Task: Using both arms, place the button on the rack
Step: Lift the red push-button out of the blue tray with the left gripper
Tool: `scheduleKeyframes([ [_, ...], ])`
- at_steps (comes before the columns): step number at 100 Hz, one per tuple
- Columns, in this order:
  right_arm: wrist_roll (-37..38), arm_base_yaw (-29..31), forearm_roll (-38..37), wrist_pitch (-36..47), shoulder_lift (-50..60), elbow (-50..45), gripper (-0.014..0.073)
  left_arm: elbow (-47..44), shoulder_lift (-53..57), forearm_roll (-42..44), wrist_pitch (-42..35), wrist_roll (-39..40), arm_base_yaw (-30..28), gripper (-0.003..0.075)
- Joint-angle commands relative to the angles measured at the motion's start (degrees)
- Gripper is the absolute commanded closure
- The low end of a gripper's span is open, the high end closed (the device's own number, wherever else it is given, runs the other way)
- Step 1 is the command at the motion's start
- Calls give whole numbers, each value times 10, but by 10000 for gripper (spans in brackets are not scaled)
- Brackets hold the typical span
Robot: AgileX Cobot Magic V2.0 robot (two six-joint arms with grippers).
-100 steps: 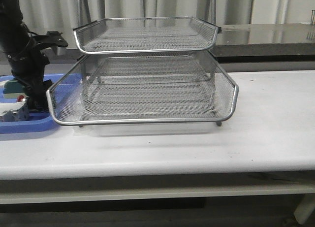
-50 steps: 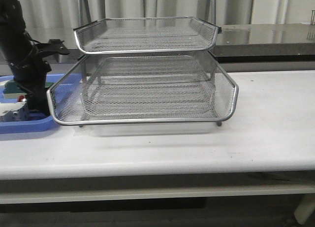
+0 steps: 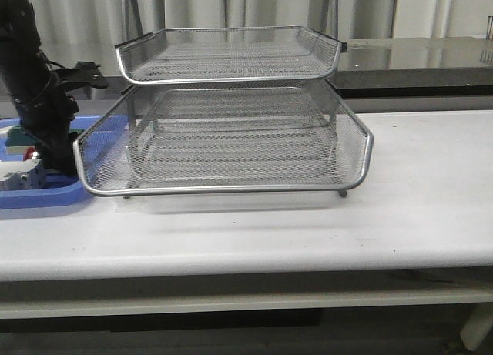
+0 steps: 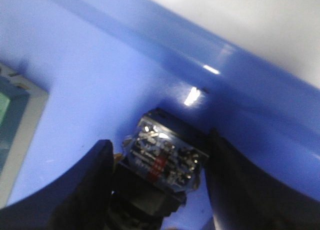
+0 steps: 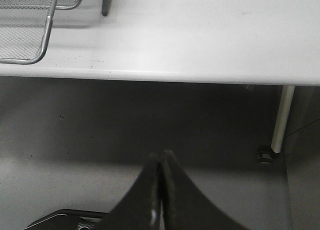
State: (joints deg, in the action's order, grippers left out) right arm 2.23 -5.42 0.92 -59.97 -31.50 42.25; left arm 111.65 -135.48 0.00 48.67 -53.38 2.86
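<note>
The button lies in the blue tray close to its wall, its blue-black rear block facing the left wrist camera. My left gripper is open and straddles it. One finger is against the black body, and a thin gap shows at the other. In the front view the left arm reaches down into the tray at the far left, and the button's red cap peeks out beside it. The wire-mesh rack stands mid-table. My right gripper is shut and empty, out past the table edge.
A white breaker block and a green-and-cream block share the blue tray. The rack's lower tray juts out to the tray's right side. In the right wrist view I see the rack's corner, the table edge and a table leg.
The left arm has lowered into the blue tray. The rack has not moved.
</note>
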Motion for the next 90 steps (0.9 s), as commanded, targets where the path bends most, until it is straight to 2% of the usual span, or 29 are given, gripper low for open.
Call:
scheduleKeyframes([
  [1,-2,4,-5,30,-2,19,662,12,30,15,-16,0,1,682],
  [8,-2,4,-5,30,-2,19,662,12,31,15,-15,0,1,717],
  [38,-2,4,-5,30,-2,19,662,18,72,15,17,0,1,716],
  [90,-2,4,-5,30,-2,19,662,71,176,17,203,12,1,716],
])
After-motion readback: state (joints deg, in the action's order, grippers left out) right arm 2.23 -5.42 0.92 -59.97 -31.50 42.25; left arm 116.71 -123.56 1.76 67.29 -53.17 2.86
